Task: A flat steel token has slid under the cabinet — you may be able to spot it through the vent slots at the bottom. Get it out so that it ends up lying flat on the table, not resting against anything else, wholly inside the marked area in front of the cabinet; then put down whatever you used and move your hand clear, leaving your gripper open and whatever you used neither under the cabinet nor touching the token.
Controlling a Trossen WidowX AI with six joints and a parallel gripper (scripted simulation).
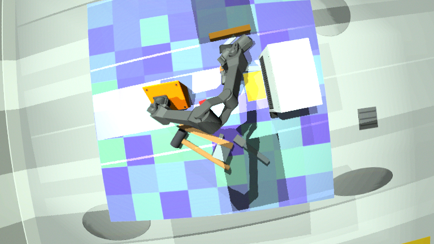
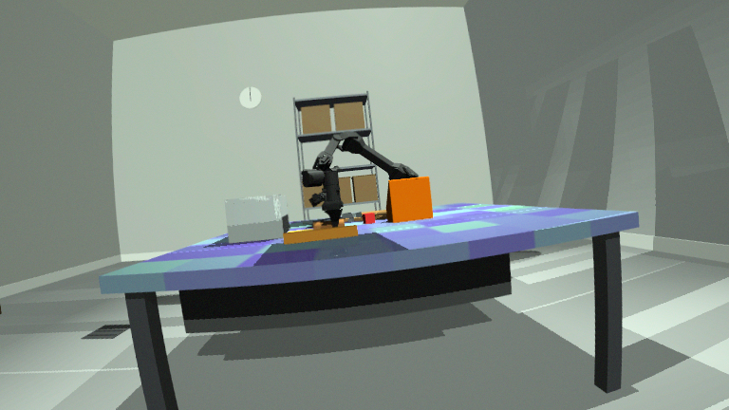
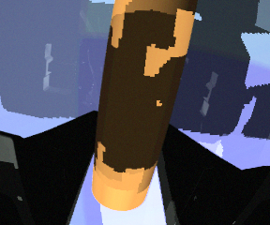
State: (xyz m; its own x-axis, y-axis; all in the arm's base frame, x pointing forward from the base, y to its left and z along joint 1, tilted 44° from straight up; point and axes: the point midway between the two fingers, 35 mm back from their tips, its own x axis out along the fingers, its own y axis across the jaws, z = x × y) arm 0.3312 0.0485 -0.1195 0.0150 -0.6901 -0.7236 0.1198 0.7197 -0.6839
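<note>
My gripper (image 2: 334,222) (image 3: 129,124) is shut on the orange-brown handle (image 3: 137,94) (image 1: 221,68) of a tool, low over the table. In the top view the arm hides the fingers. A pale strip (image 1: 254,68), seemingly the tool's shaft, runs towards the cabinet's front; whether its end is under the cabinet I cannot tell. The white cabinet (image 1: 293,75) (image 2: 252,217) has dark vent slots (image 1: 266,81) along its front. The yellow marked area (image 1: 255,89) lies in front of it. I cannot make out the token in any view.
An orange bar (image 1: 229,33) (image 2: 321,233) lies just beyond my wrist. A large orange block (image 1: 166,89) (image 2: 410,199) stands near the arm's base, with a red cube (image 1: 202,101) (image 2: 367,217) nearby. A mallet (image 1: 204,153), a wooden bar (image 1: 217,139) and a grey bar (image 1: 252,150) lie across the arm's other side.
</note>
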